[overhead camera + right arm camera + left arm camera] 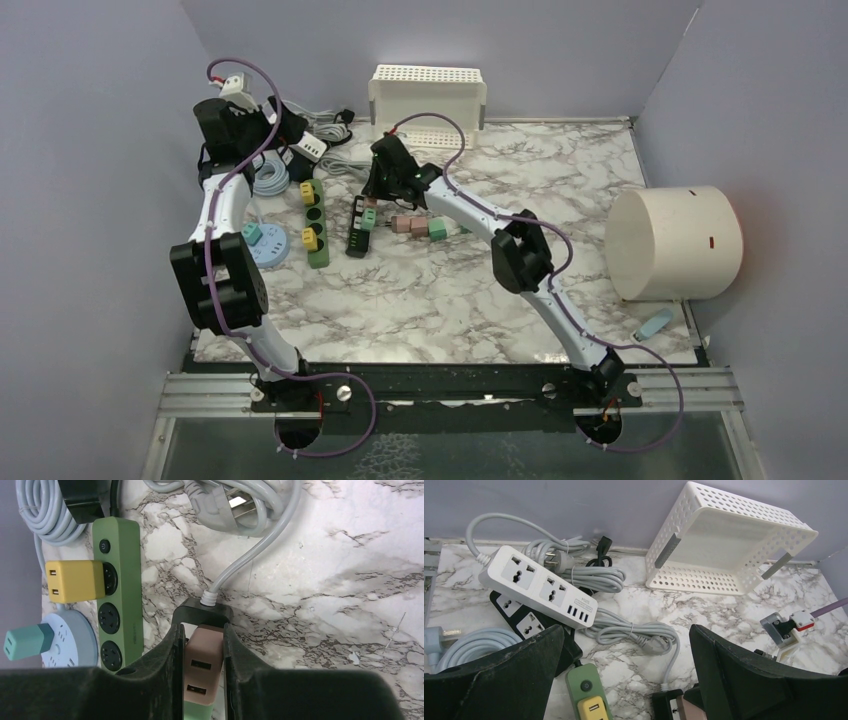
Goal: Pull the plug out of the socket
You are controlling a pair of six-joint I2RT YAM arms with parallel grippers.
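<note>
A pink two-port USB plug (202, 662) sits at the cable end of the black power strip (202, 611). A green plug (197, 711) is right in front of it on the same strip. My right gripper (202, 636) is shut on the pink plug, one finger on each side. In the top view the right gripper (374, 196) is over the strip's (357, 235) far end. My left gripper (626, 680) is open and empty, held above the table at the back left (288, 138). The pink plug (686, 707) also shows at the bottom of the left wrist view.
A green strip (313, 222) with yellow plugs lies left of the black one, and a round blue socket (262, 243) with a teal plug is beyond it. White strip (539, 585) and coiled cables are at the back left. White basket (428, 95), white cylinder (675, 243), loose pink and green adapters (420, 227).
</note>
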